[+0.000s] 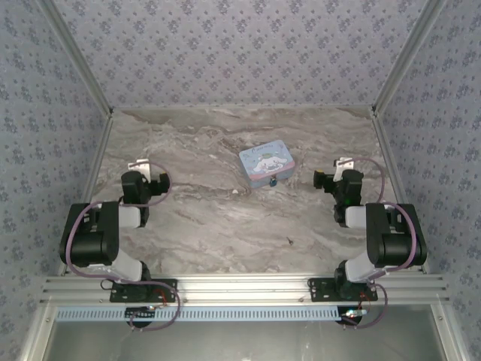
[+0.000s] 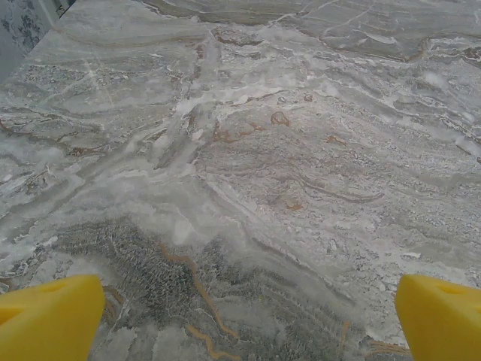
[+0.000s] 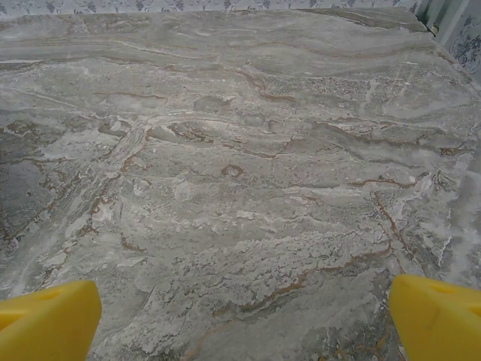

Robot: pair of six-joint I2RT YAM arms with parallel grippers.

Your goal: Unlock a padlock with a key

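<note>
The yellow fingertips (image 2: 49, 316) of the left gripper (image 2: 244, 320) stand spread wide with only bare stone between them, grasping nothing; the yellow pads (image 3: 45, 320) of the right gripper (image 3: 240, 320) are likewise splayed and empty; each hangs over its own side of the grey-veined marble table (image 1: 195, 226), well apart from the other. Out towards the middle, the small blue-teal square-bodied padlock (image 1: 274, 181) sits at the near edge of the pale blue cartoon-printed tin box (image 1: 266, 162), seemingly touching it, though whether it is hooked through a hasp is too small to tell; nearer the arms, a tiny dark sliver that I take to be the metal key (image 1: 289, 241) lies flat on the stone, closer to the right arm. I judge the task not yet begun: the step in hand is reaching for the key; that calls for a fine pinch on a thin thing lying flush with the table, then steadying the lock with the other gripper. Nothing lies between the arms and either thing; the tin box crowding the lock may hamper a clean hold.
</note>
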